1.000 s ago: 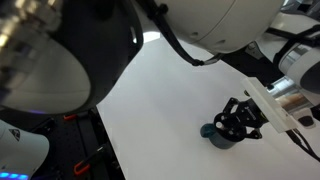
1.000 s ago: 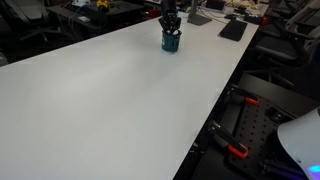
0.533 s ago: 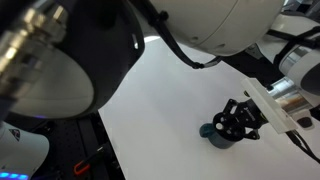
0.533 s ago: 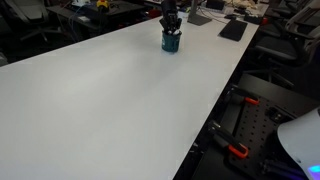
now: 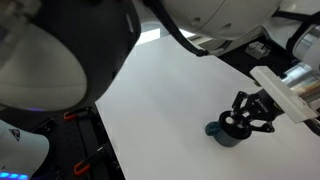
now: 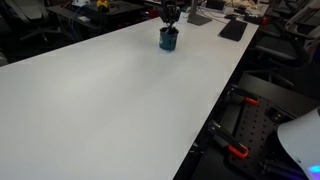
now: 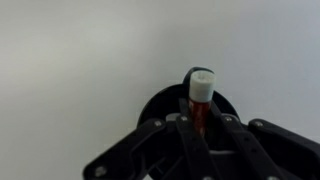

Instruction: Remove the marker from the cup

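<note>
The cup (image 5: 226, 134) is a small dark blue-grey mug on the white table (image 5: 160, 95). It also shows at the far end of the table in an exterior view (image 6: 168, 39). My gripper (image 5: 247, 118) stands right over the cup, as it does in an exterior view (image 6: 170, 14). In the wrist view the gripper (image 7: 200, 122) is shut on the marker (image 7: 200, 92). The marker's pale end points up and its reddish part sits between the fingers, with the dark cup (image 7: 160, 108) behind it. The marker's lower end is hidden.
A dark flat pad (image 6: 233, 29) and other desk clutter lie beyond the cup at the table's far end. The table's edge (image 6: 215, 110) runs beside a dark frame with red clamps (image 6: 238, 150). Big robot housings (image 5: 60, 60) block much of an exterior view.
The gripper, shut on the marker, has shifted a little sideways over the cup. The cup seems to have shifted slightly with it.
</note>
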Controlling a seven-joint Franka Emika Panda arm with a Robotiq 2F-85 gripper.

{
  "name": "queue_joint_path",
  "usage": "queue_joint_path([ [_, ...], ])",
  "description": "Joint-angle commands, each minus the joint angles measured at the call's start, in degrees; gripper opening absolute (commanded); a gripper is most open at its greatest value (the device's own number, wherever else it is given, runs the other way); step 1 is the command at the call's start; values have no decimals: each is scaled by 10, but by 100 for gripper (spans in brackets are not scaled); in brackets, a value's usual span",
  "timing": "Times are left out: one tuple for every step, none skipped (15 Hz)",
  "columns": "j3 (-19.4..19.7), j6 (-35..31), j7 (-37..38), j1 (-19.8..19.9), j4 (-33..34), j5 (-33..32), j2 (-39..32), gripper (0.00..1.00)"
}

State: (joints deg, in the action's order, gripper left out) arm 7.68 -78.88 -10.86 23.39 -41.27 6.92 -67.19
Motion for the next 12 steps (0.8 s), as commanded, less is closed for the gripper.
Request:
queue_joint_path([
  [8, 3, 16, -28, 2, -16, 27, 5],
  [8, 6, 13, -34, 4, -19, 33, 5],
  [7, 7, 12, -41, 6, -23, 38, 5],
  [7, 4, 13, -49, 7, -26, 43, 5],
  [5, 2, 9, -58, 12, -29, 46, 5],
  [4, 0, 6, -67, 15, -31, 48, 5],
  [4, -3, 0, -78, 18, -35, 49, 5],
  [3, -6, -4, -90, 20, -38, 49, 5],
  [3, -9, -6, -104, 23, -42, 47, 5],
  [2, -15, -11, -118, 26, -47, 43, 5],
  [1, -21, -18, -132, 26, -52, 40, 5],
  [0, -30, -25, -147, 25, -60, 35, 5],
])
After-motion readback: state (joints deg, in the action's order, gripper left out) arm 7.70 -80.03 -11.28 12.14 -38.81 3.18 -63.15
